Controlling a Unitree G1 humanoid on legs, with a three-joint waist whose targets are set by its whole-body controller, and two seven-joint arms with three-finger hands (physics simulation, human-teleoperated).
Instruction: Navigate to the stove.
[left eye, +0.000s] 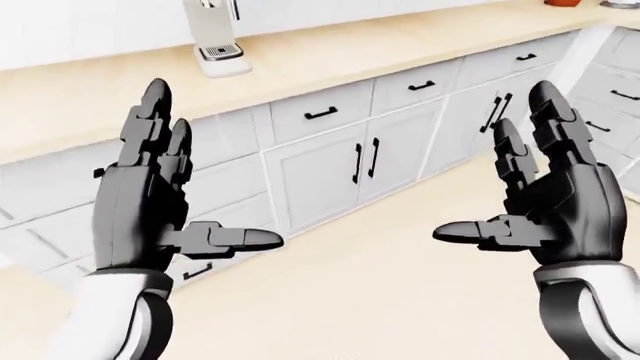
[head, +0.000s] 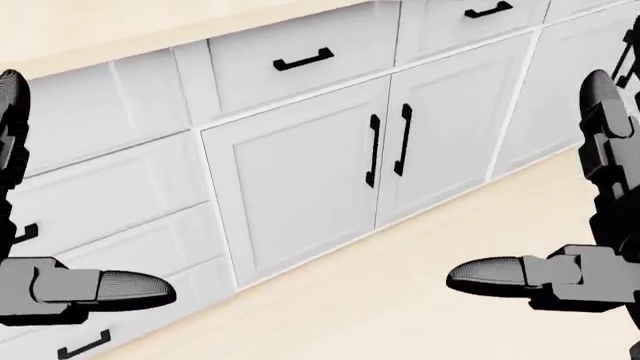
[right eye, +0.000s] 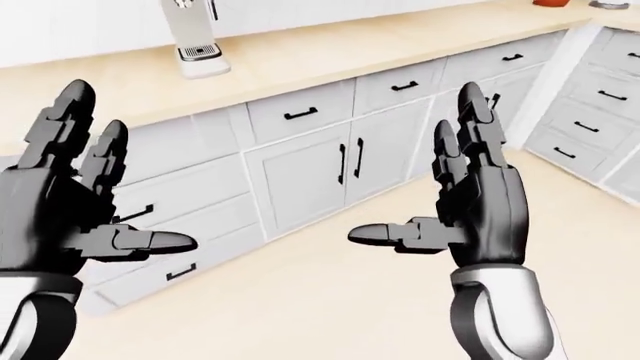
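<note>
No stove shows in any view. My left hand (left eye: 190, 176) is raised at the left of the left-eye view, fingers spread upward and thumb pointing right, open and empty. My right hand (left eye: 505, 176) is raised at the right, fingers up and thumb pointing left, open and empty. Both hands hang over the floor, apart from the cabinets. In the head view only the thumbs and finger edges show at the left and right borders.
A light wooden counter (left eye: 330, 64) runs across the top with a white coffee machine (left eye: 215, 37) on it. White cabinets with black handles (left eye: 340, 161) stand below. More drawers (right eye: 590, 112) turn the corner at the right. Beige floor (left eye: 380, 300) lies below.
</note>
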